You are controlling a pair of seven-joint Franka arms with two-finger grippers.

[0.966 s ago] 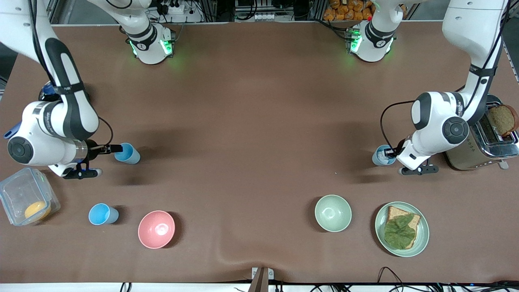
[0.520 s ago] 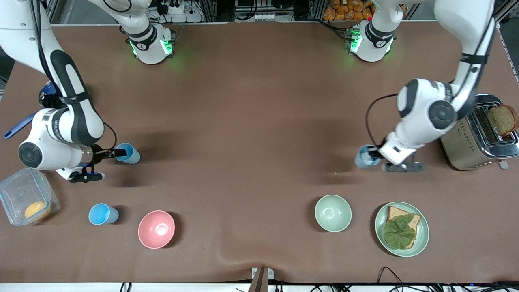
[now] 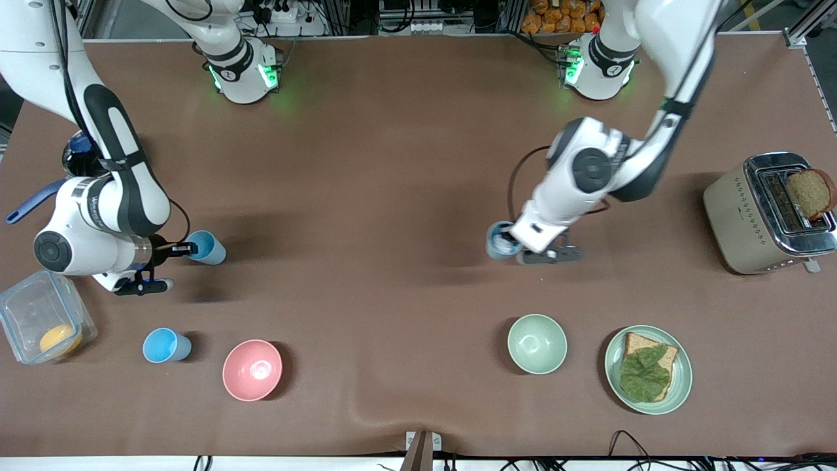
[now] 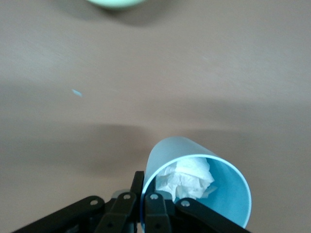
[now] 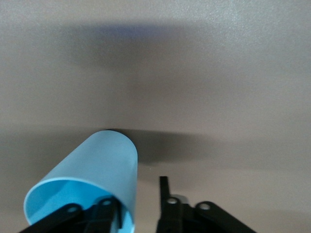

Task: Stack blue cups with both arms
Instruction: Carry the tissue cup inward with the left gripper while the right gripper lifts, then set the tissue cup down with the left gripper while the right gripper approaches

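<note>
Over mid-table, the left gripper (image 3: 516, 247) is clamped on the rim of a grey-blue cup (image 3: 500, 241) w/ crumpled white tissue (image 4: 190, 178) inside; it has carried it from beside the toaster (image 3: 765, 216) toward the right arm's end, so stacking looks underway. Right gripper (image 3: 185, 248) is closing on the rim of a sky-blue cup (image 3: 206, 248), barely moved. Both are smooth, tapered plastic tumblers; a third blue cup (image 3: 166, 345) stands nearer the camera beside the pink bowl (image 3: 252, 369).

We count three blue cups. A grey-blue cup (image 3: 501, 241) with crumpled white paper (image 4: 189, 177) inside hangs clear of the worktop (image 3: 392, 196), its rim pinched by the left end effector (image 3: 516, 245). A sky-blue cup (image 3: 206, 248) stands upright on the worktop, its rim in the closing right end effector (image 3: 186, 248). Another sky-blue cup (image 3: 166, 345) stands free, nearer the front camera.
</note>
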